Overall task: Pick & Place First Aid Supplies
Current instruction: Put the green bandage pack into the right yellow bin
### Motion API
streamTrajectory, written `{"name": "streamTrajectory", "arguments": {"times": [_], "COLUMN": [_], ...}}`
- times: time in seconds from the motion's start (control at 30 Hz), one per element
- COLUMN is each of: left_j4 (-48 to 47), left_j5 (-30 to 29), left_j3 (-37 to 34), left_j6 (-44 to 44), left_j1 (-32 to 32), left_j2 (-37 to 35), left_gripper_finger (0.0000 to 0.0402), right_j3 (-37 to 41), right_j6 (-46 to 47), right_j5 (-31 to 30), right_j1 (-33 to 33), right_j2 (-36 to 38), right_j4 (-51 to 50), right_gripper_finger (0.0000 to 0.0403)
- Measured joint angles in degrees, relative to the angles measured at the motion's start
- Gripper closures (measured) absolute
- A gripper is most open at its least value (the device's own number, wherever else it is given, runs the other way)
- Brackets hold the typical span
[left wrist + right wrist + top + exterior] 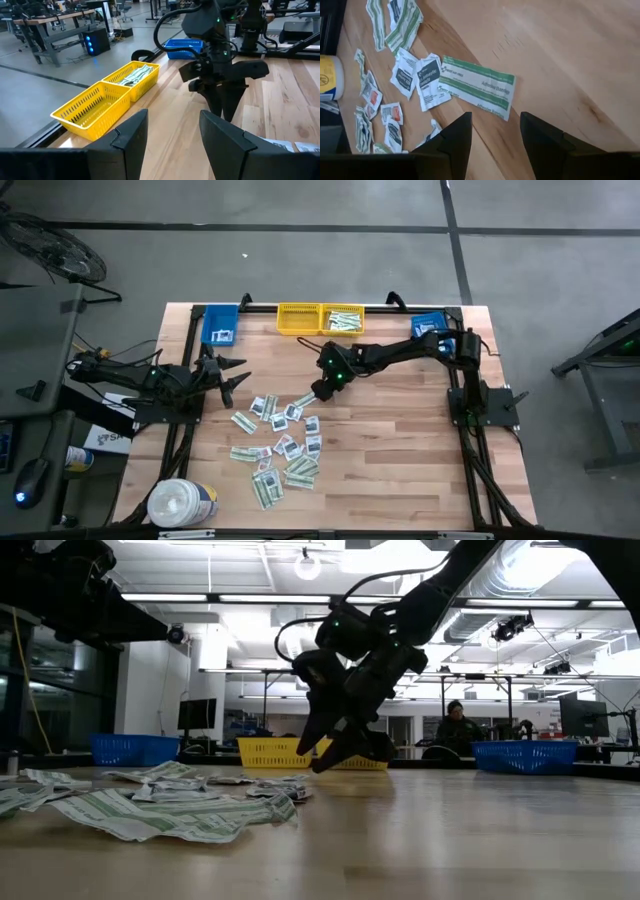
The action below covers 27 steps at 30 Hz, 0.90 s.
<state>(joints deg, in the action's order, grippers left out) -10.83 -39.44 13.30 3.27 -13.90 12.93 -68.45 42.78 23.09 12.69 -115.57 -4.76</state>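
Observation:
The first aid supplies (283, 442) lie scattered flat on the wooden table, left of centre: long green-white strips and small squarish white packets. My right gripper (321, 391) slants down over the pile's far right end. It is open and empty, its fingertips (454, 134) just short of one long green-white strip (477, 86). In the low view it hangs close above the table (335, 755). My left gripper (228, 378) waits open at the table's left, level and pointing toward the right arm (222, 85).
Two yellow bins (320, 319) stand at the far edge; the right one holds green-white strips (134, 75). Blue bins sit at the far left (221, 325) and far right (428, 326). A white round tub (182, 502) lies at the near left. Bare wood spreads right of the pile.

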Motion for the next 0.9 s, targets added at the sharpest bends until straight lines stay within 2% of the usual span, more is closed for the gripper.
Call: {"name": "streamTrajectory", "arguments": {"times": [0.1,0.33,0.9], "left_j4": [0.0,0.0,-0.2], "left_j5": [0.0,0.2,0.4], "left_j3": [0.0,0.0,0.0], "left_j6": [0.0,0.0,-0.2], "left_j1": [0.0,0.0,0.0], "left_j2": [0.0,0.0,0.0], "left_gripper_finger": [0.0225,0.0225,0.0225], "right_j3": [0.0,-0.3,-0.3], "right_j6": [1.1,5.2,3.7], "right_j5": [0.1,4.7,3.8], "right_j1": [0.0,0.3,-0.6], "right_j2": [-0.7,-4.7,-5.0], "right_j4": [1.0,6.1,3.1], "right_gripper_finger": [0.0242,0.0242,0.0247]}}
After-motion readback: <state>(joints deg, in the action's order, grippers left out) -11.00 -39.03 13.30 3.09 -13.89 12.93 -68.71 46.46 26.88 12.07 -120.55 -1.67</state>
